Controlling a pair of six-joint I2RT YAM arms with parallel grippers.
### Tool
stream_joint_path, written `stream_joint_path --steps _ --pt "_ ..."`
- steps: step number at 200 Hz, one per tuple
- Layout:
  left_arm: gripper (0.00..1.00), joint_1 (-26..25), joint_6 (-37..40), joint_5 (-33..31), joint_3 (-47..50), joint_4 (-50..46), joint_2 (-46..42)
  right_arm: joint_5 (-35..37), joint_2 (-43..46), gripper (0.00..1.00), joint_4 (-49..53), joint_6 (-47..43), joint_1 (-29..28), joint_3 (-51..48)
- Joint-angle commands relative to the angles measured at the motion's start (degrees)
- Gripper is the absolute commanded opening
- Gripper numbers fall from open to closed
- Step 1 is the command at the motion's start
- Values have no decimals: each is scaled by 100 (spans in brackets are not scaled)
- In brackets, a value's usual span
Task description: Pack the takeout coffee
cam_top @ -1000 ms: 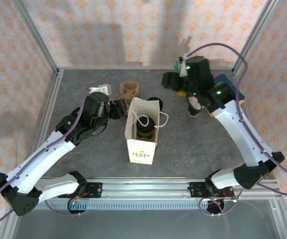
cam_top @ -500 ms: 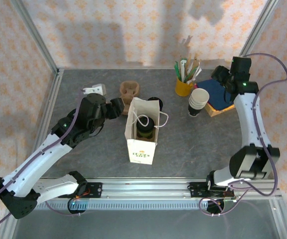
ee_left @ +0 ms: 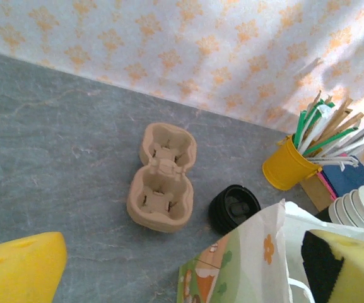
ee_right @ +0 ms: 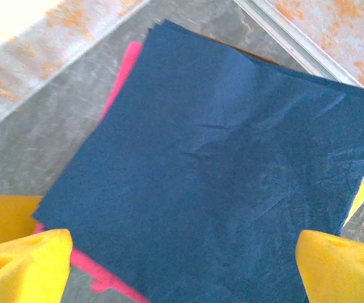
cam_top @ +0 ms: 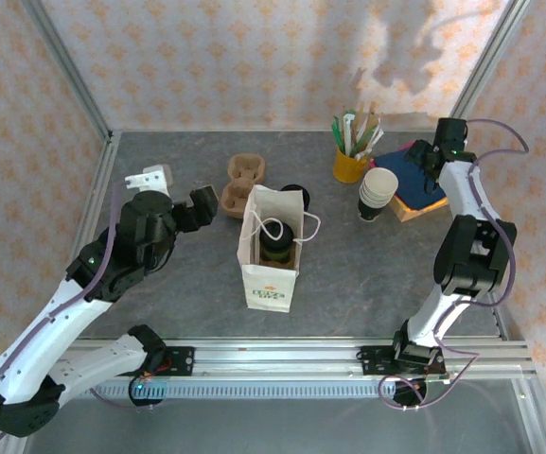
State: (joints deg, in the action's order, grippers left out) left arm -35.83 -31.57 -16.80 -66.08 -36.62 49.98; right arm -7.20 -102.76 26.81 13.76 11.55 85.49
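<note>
Right gripper [ee_right: 182, 262] lowered over the napkins; bag [cam_top: 271, 284] holds takeout coffee [cam_top: 277, 248].

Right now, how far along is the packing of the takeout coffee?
Seemingly done: a black-lidded cup stands inside the paper bag. In hand: nothing; the left hand is open beside the bag, the right hand open over the blue napkins. Left: maybe adding napkins; the bag's top stands open.

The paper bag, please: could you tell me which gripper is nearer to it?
Left. The left gripper hangs just left of the paper bag; the right gripper is far to its right, over the blue napkins.
</note>
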Motion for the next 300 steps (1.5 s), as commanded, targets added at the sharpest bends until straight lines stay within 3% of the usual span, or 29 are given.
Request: stream_joint_path --steps 1,101,170,234,300 --pt "99 66 62 -267 69 -86 -7 303 -285 91 -150 58 110 299" --pt "99 68 -3 -171 84 -56 39 71 -1886 90 410 17 194 1650" --pt "99 67 -96 -104 208 -8 65 408 -2380 82 800 90 189 1710" --pt "99 68 -129 -89 224 -19 65 -304 -2103 59 573 167 192 1602" --pt "99 60 -167 -85 267 -72 21 -921 -1852 44 309 502 198 1565"
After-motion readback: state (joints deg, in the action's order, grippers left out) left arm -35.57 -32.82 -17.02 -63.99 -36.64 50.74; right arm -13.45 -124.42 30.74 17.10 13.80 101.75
